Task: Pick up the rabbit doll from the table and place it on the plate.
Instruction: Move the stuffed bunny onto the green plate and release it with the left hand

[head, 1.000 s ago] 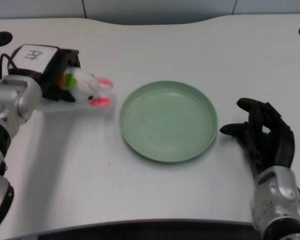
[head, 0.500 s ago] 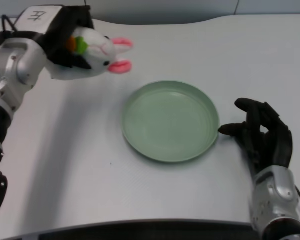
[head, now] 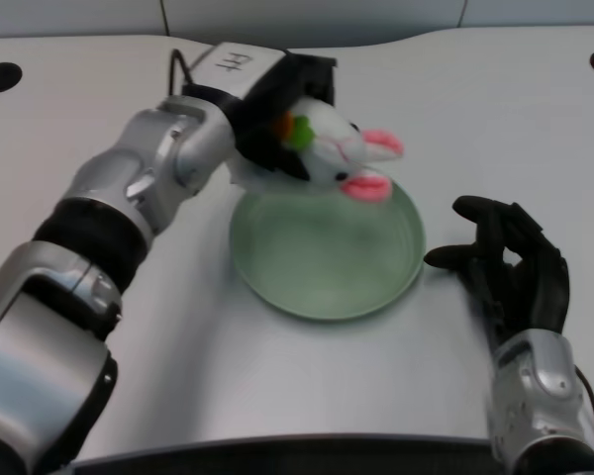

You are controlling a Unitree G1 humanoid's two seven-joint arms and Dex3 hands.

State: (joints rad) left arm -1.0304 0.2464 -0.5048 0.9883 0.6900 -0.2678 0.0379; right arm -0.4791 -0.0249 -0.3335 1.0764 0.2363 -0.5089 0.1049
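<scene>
The left hand [head: 277, 124] sits just above the centre of the frame, its black fingers clamped around the body of the rabbit doll [head: 327, 153] — the doll is held clear of the table, not resting on anything. From that grip the doll's long axis runs toward the right of the frame and slightly down, so the white head and the 2 pink ears [head: 374, 163] lead, away from the hand. Directly below lies the green plate [head: 322, 287], in the middle of the frame; the ears overlap its upper rim, though how high the doll hangs over it I cannot tell. The coming move looks like a short descent and release — the doll already lies over the plate's upper part.
</scene>
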